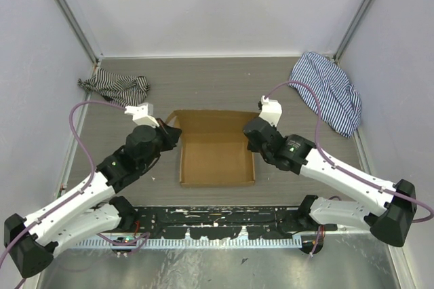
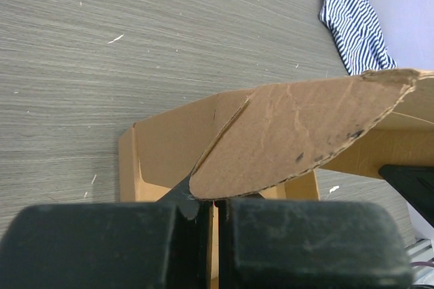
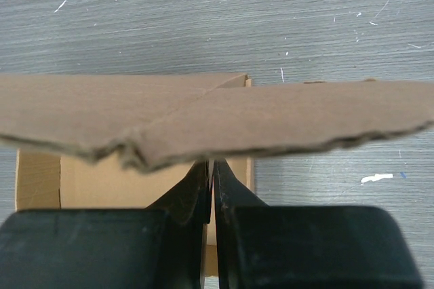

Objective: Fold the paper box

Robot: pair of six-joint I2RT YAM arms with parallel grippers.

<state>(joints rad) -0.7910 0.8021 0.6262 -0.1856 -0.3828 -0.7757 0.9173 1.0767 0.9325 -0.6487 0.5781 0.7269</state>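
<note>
The paper box (image 1: 215, 160) is brown cardboard, lying open-side-up in the middle of the table with its walls raised. My left gripper (image 1: 173, 134) is at the box's left wall, shut on a rounded cardboard flap (image 2: 305, 133); in the left wrist view the jaws (image 2: 213, 204) stand almost together with cardboard in the slit. My right gripper (image 1: 252, 133) is at the box's right wall, shut on a cardboard flap (image 3: 224, 123) that runs across the right wrist view just above the fingertips (image 3: 211, 170). The box interior (image 3: 102, 180) shows below it.
A striped cloth (image 1: 115, 87) lies crumpled at the back left. A second striped cloth (image 1: 330, 92) lies at the back right and also shows in the left wrist view (image 2: 352, 17). A black strip (image 1: 217, 218) runs along the near edge. Enclosure walls stand on three sides.
</note>
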